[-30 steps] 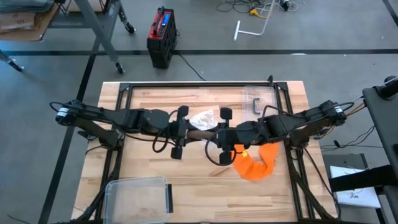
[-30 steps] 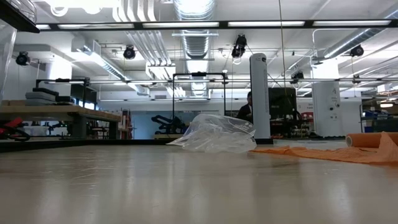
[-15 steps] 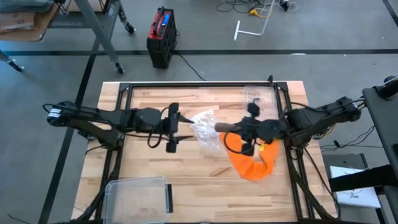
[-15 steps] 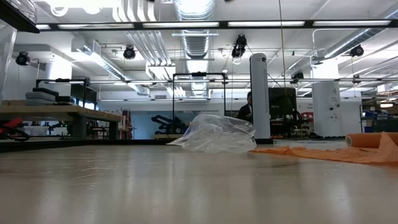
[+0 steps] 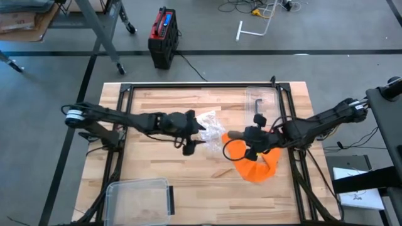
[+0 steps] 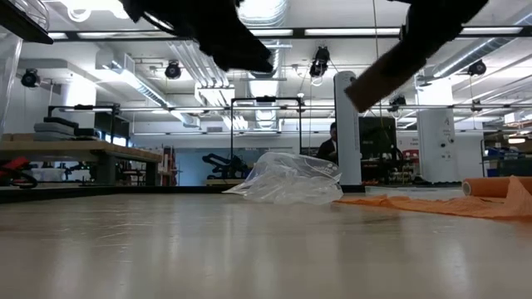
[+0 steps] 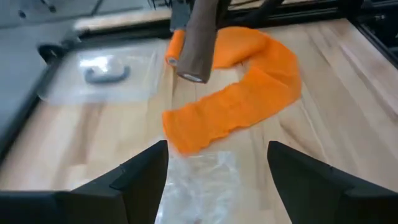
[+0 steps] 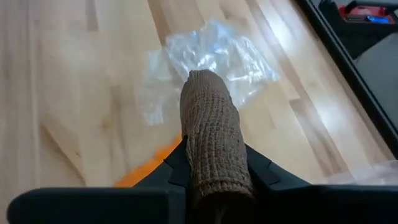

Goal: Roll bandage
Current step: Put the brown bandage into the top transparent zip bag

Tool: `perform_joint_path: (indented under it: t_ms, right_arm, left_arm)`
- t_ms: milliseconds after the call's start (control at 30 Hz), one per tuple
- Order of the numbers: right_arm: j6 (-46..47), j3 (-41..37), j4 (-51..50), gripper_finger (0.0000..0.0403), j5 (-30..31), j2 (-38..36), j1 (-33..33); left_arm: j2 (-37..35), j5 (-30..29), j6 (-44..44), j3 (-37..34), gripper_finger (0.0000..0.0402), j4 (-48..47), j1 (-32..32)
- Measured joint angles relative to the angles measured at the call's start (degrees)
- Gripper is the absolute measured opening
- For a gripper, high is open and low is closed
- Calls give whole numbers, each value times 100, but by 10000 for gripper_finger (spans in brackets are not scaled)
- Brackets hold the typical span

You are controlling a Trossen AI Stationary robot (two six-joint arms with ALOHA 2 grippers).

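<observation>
My right gripper (image 5: pixel 247 135) is shut on a brown knitted bandage roll (image 8: pixel 210 134) that hangs over the table's middle. In the low view the roll (image 6: pixel 386 71) slants down. An orange bandage (image 5: pixel 257 164) lies flat on the table below it in a curved strip. One end of the strip is rolled up (image 6: pixel 492 187). A crumpled clear plastic bag (image 5: pixel 210 129) rests on the table between the two grippers. My left gripper (image 7: pixel 217 168) stands open above the bag, with nothing between its fingers, and faces the roll. My right gripper pinches the brown roll's near end (image 8: pixel 214 177) between its two fingers (image 8: pixel 176 167), which lie along the roll. The gripper comes from the table's right side. The rest of the roll sticks out past the fingertips toward the table's left. It is lifted clear of the table.
A clear lid with a grey handle (image 5: pixel 260 100) lies at the far right of the table. A clear plastic box (image 5: pixel 139 196) stands at the near left corner. A black frame (image 5: pixel 125 91) runs around the tabletop.
The two grippers met at the brown roll over the table's middle and have since parted. My right gripper has carried the roll toward the table's right edge. My left gripper drew back leftward without the roll, then came back over the bag. Both have dropped into the low view.
</observation>
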Motion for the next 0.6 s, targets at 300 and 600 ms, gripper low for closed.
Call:
perform_joint_path:
  t_ms: [300, 600]
  right_arm:
    - [-394, -69, 175, 62, 301, 80, -2]
    - [-460, -129, 328, 66, 96, 117, 2]
  left_arm:
    - [1438, 146, -2379, 1153, 241, -1362, 1164]
    - [3045, 421, -2504, 2608, 247, -3173, 1860]
